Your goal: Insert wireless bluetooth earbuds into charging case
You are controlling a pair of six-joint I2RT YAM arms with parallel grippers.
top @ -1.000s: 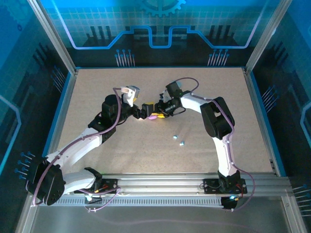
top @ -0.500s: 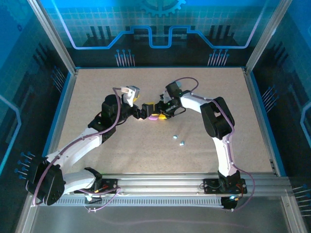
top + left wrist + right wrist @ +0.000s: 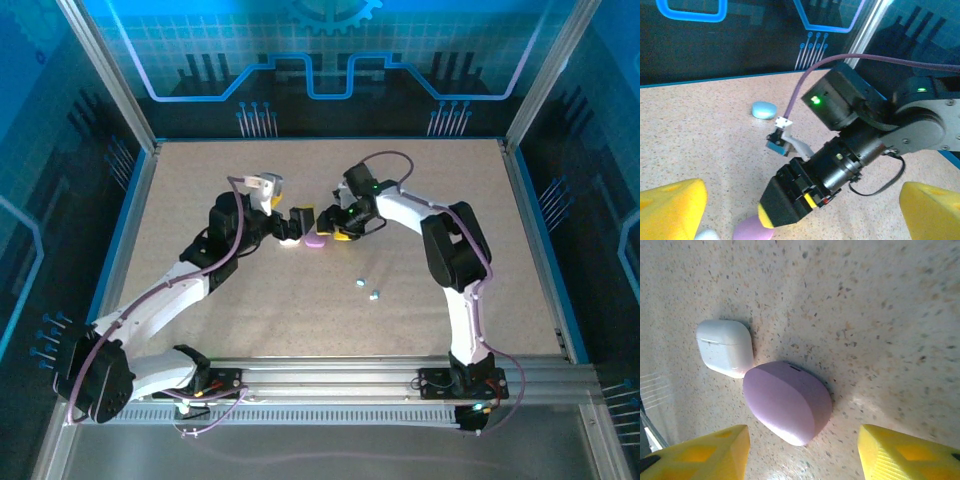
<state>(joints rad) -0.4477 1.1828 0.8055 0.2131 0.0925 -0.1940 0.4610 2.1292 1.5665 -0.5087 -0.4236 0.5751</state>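
Overhead, nearest of all: a ribbed metal rail point(image 3: 330, 375) carrying both arm bases. Just beyond it, on the speckled beige bench point(image 3: 180, 200), the two wireless bluetooth earbuds point(image 3: 368, 289). Tiny light blue pebbles, side by side, right of centre, well apart from both arms.

Farther in, at mid-bench, the two white and black arms meeting tip to tip. Reaching in from the left, the left gripper point(image 3: 296, 226), jaws spread fully wide and grasping nothing. In its wrist view, blunt yellow wedge-shaped fingers point(image 3: 670, 210) at the two lower corners. Reaching in from the right, the right gripper point(image 3: 337, 228), jaws released. In its wrist view, matte yellow pads point(image 3: 700, 452) standing either side of the purple case point(image 3: 787, 407) without touching it.

Smooth and rounded like a flattened egg, that purple case, lid shut, lying flat on the bench. Just beside its edge, a glossy white case point(image 3: 725, 347), squarish with rounded corners, also shut. Cannot tell whether the two touch.

Farthest, in the left wrist view, past the right arm's boxy black wrist housing point(image 3: 845, 100) with its green light, a light blue rounded case point(image 3: 764, 110). Alone on the bench, near the dark back wall.

Compared with one second before: right jaws narrower then, close about the purple case, now drawn wider. Right elbow shifted slightly rightward. Earbuds unmoved.
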